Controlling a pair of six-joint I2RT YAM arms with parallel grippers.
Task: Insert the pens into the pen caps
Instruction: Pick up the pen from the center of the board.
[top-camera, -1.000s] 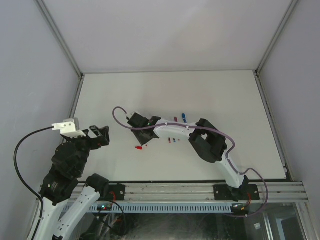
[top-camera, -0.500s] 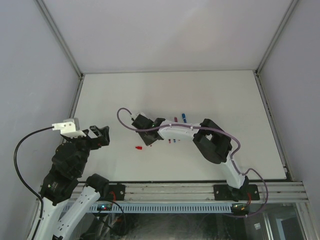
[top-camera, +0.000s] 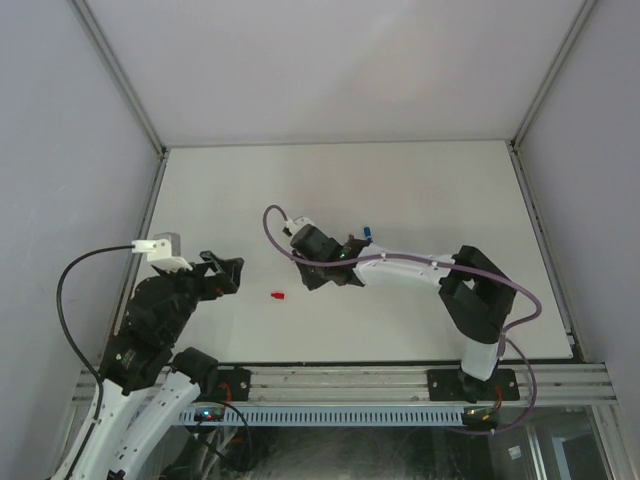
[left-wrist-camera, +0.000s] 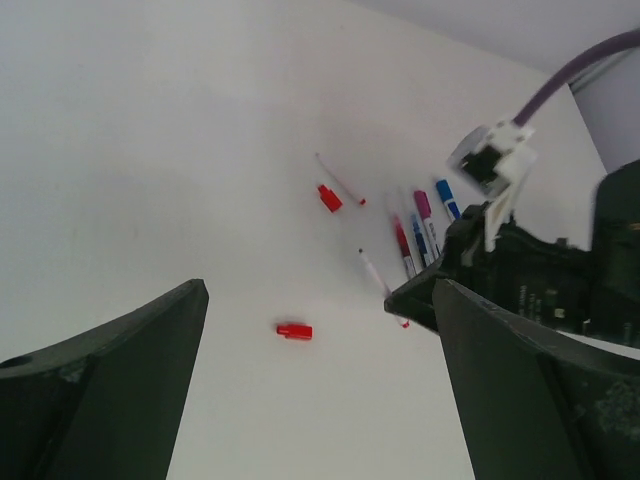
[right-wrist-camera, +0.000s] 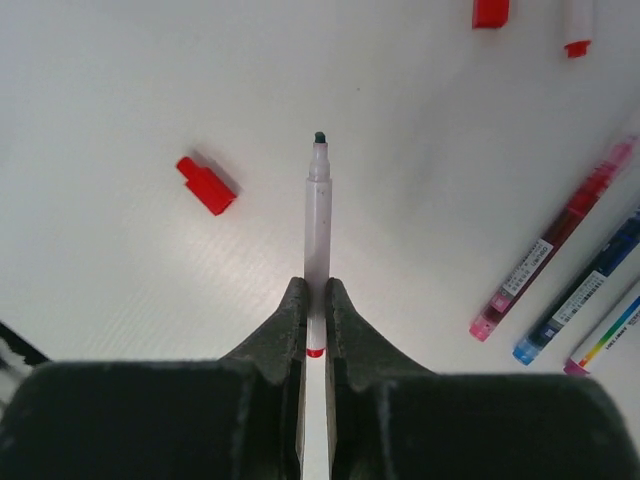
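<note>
right gripper (right-wrist-camera: 312, 290): just clamped shut on uncapped pen (right-wrist-camera: 317, 215), tip ahead of jaws | red cap (right-wrist-camera: 207, 185): ahead-left, apart | left gripper (left-wrist-camera: 318, 292): wide open, empty | pen secured, capping can follow

The gripped pen (right-wrist-camera: 318, 215) has a white barrel, a dark tip and a thin red band beside the black right gripper (right-wrist-camera: 317, 292). On the white table (right-wrist-camera: 120, 90) lie a bright red cap (right-wrist-camera: 207, 186) and a second red cap (right-wrist-camera: 490, 12). There are also a white, red-ended pen (right-wrist-camera: 577, 22), a translucent magenta-pink pen (right-wrist-camera: 555, 240), a blue pen (right-wrist-camera: 585, 290) and a rainbow-striped white pen (right-wrist-camera: 608, 338). The left gripper (left-wrist-camera: 318, 290) is dark grey to black. The cable (left-wrist-camera: 575, 70) is purple and its plug (left-wrist-camera: 490, 165) is white.
</note>
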